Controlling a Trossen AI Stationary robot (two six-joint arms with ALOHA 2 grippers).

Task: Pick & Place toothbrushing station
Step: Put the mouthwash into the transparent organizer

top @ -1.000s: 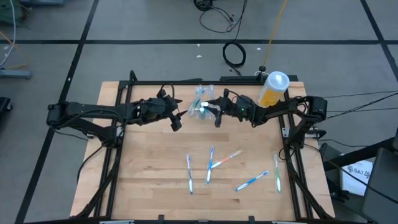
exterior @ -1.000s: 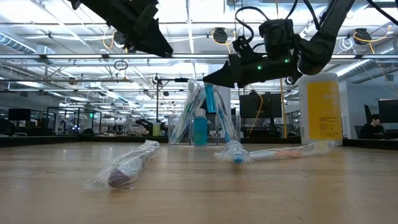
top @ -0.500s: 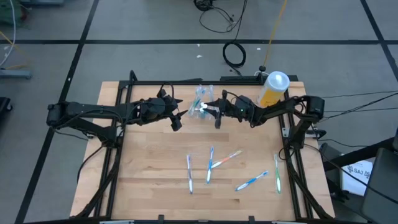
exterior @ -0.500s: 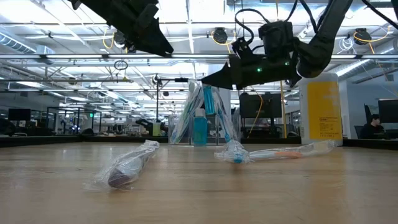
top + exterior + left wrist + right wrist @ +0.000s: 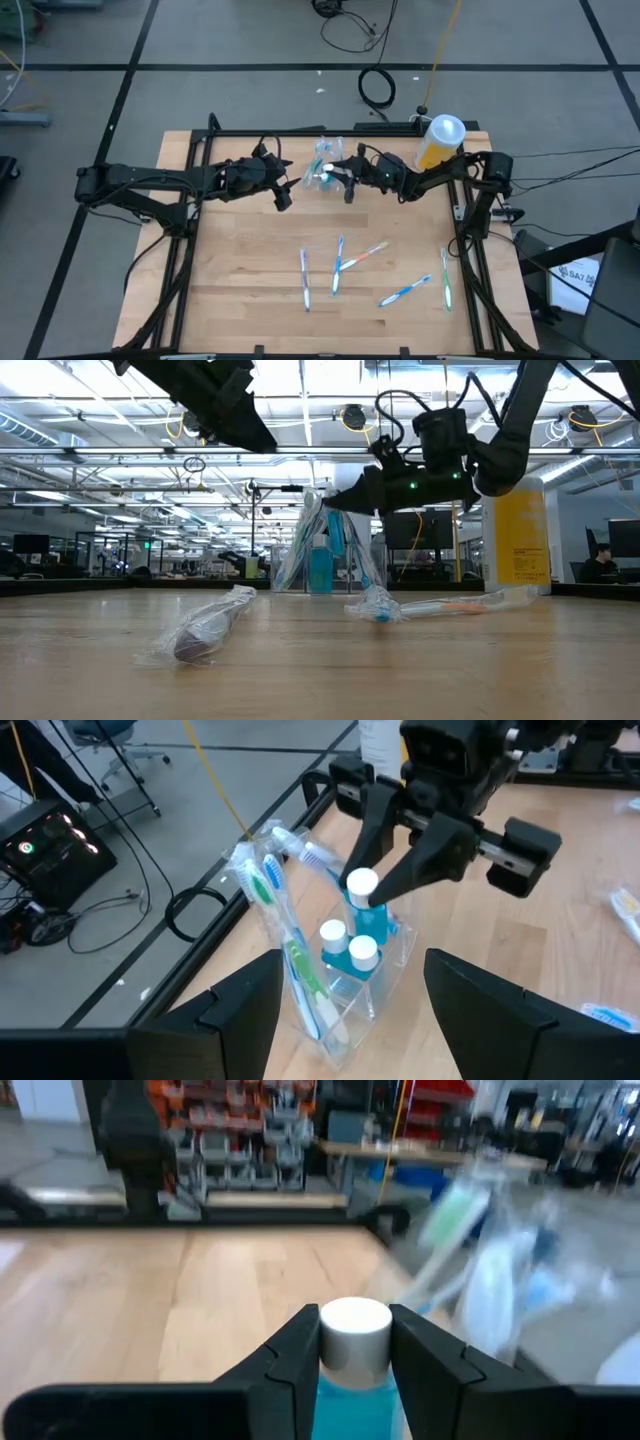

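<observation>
Pale butcher-block wood is forming the bench point(image 5: 240, 300), framed by a dark metal rail and standing on a grey floor crossed by dark lines. Cables point(image 5: 377, 88) are lying coiled on that floor beyond the far edge, and the low view is showing a large workshop hall with ceiling lights and racks behind.

Near the middle of the far edge, the clear plastic cup point(image 5: 385, 982) is standing upright, holding wrapped toothbrushes point(image 5: 290, 945) that are leaning outward and two teal toothpaste tubes point(image 5: 345, 945) with white caps. The right gripper point(image 5: 385, 885) is hanging directly over the cup, its fingers clamped on the white cap of a third teal tube point(image 5: 352, 1370); this tube is sitting higher than the two others. The left gripper point(image 5: 283, 189) is hovering just beside the cup on its other side, its jaws standing wide apart and holding nothing.

Toward the far right corner, a yellow bottle point(image 5: 437, 143) with a white cap is standing upright. Five loose wrapped toothbrushes point(image 5: 338, 265) are lying scattered on the near half of the bench, one point(image 5: 445, 277) close to the right edge.
</observation>
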